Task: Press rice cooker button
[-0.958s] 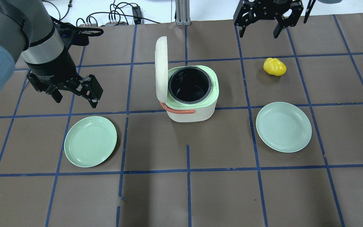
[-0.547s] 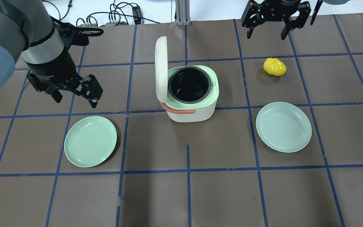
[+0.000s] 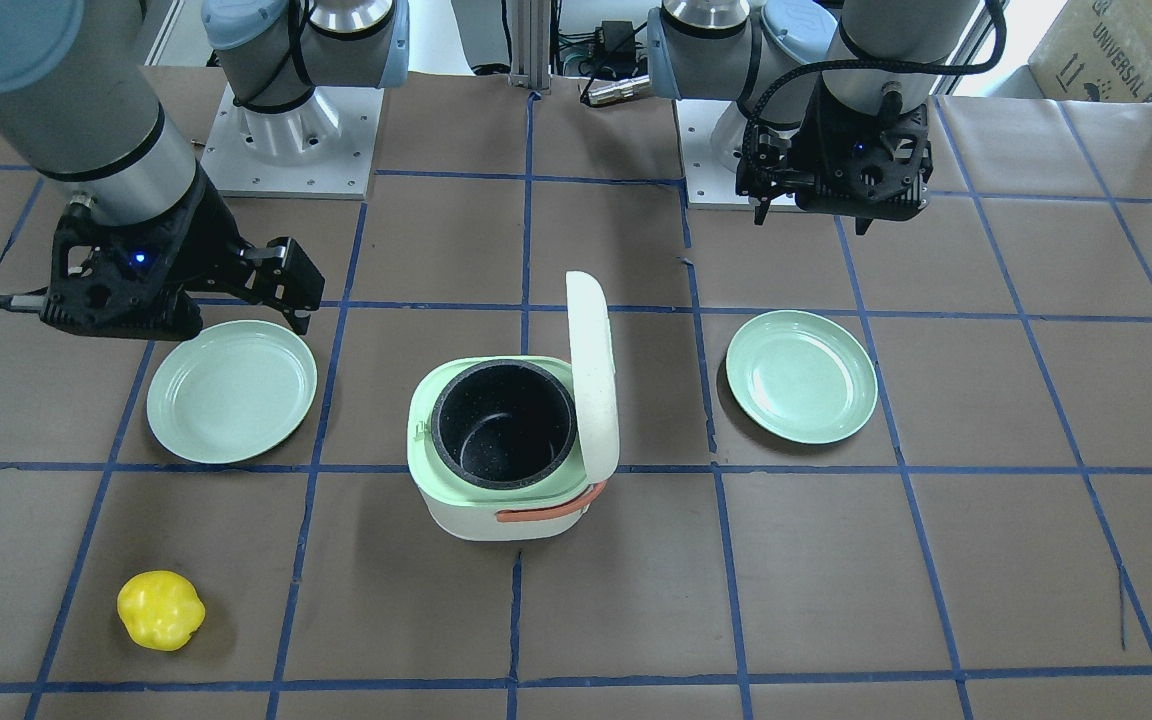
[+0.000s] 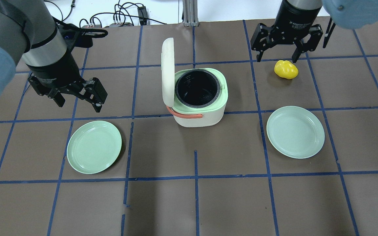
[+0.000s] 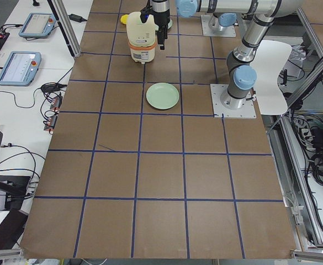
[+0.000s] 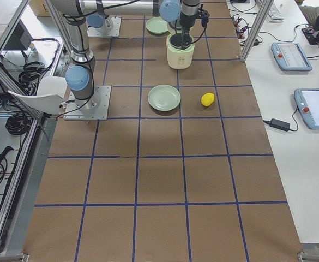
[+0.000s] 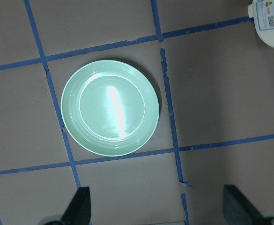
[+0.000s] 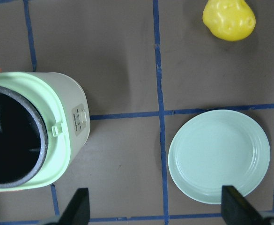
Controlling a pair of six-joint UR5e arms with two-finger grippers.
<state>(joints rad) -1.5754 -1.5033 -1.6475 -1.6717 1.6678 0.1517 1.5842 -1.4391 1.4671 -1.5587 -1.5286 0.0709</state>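
The white and pale green rice cooker (image 4: 199,114) stands mid-table with its lid (image 4: 167,72) upright and open, showing the black inner pot. In the right wrist view the cooker (image 8: 66,126) shows a small panel and a latch tab on its side. My right gripper (image 4: 277,58) is open and empty, high above the table, over the gap between the cooker and the right plate. Its fingertips (image 8: 80,206) frame the right wrist view. My left gripper (image 4: 79,104) is open and empty, left of the cooker and above the left plate (image 4: 94,147).
Two pale green plates lie on the brown mat, the left one (image 7: 109,108) and the right one (image 4: 295,132). The yellow pepper (image 3: 160,610) lies beyond the right plate (image 3: 231,390). Cables run along the table's far edge.
My right gripper has come in from the far edge toward the robot, and now sits over the gap between the cooker and the right plate. The left arm and the cooker have not moved.
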